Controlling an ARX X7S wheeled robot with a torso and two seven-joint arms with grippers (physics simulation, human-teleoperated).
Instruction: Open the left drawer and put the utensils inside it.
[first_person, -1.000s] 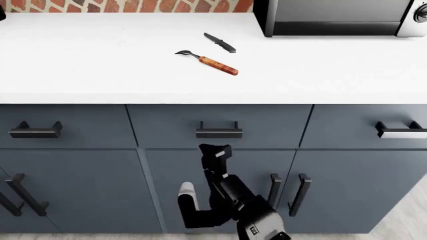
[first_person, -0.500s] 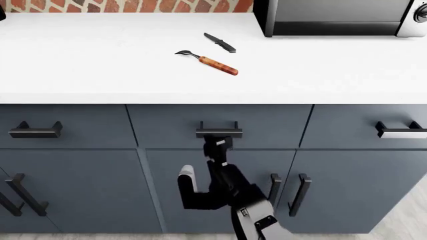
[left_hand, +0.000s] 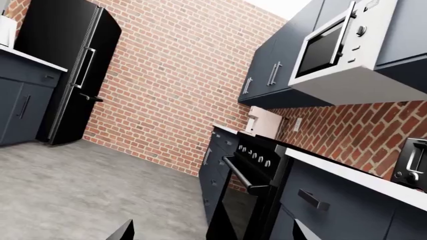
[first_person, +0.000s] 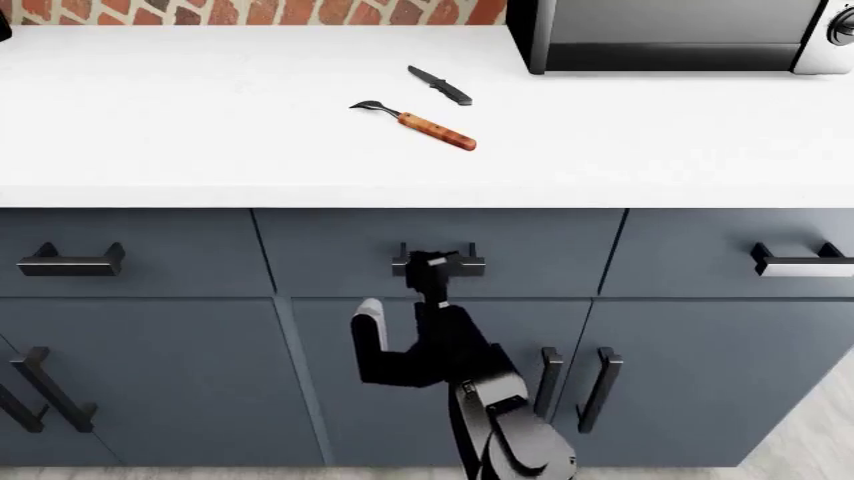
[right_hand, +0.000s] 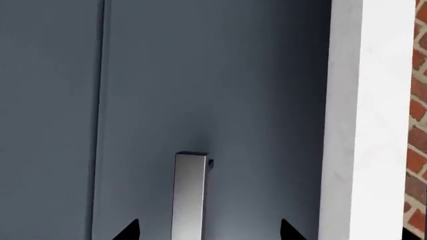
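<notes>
The middle drawer (first_person: 334, 250) is shut, a flat slate-blue front under the white counter. Its bar handle (first_person: 454, 264) runs horizontally. My right gripper (first_person: 430, 266) is at this handle. In the right wrist view the handle (right_hand: 190, 190) lies between the gripper's (right_hand: 208, 232) spread fingertips (right_hand: 130, 231), open and not closed on it. On the counter lie the utensils: a fork (first_person: 420, 122) with an orange-brown handle and a dark knife (first_person: 441, 86) just behind it. My left gripper (left_hand: 213, 235) is open and empty, facing away across the kitchen, out of the head view.
More drawers with bar handles sit to the left (first_person: 70, 262) and right (first_person: 801, 262). Cabinet doors with vertical handles (first_person: 598, 388) stand below. A microwave (first_person: 681, 35) sits at the counter's back right. The left wrist view shows an oven (left_hand: 257, 175) and fridge (left_hand: 73, 75).
My right gripper has risen from below the drawer front up to the bar handle. The utensils have not moved.
</notes>
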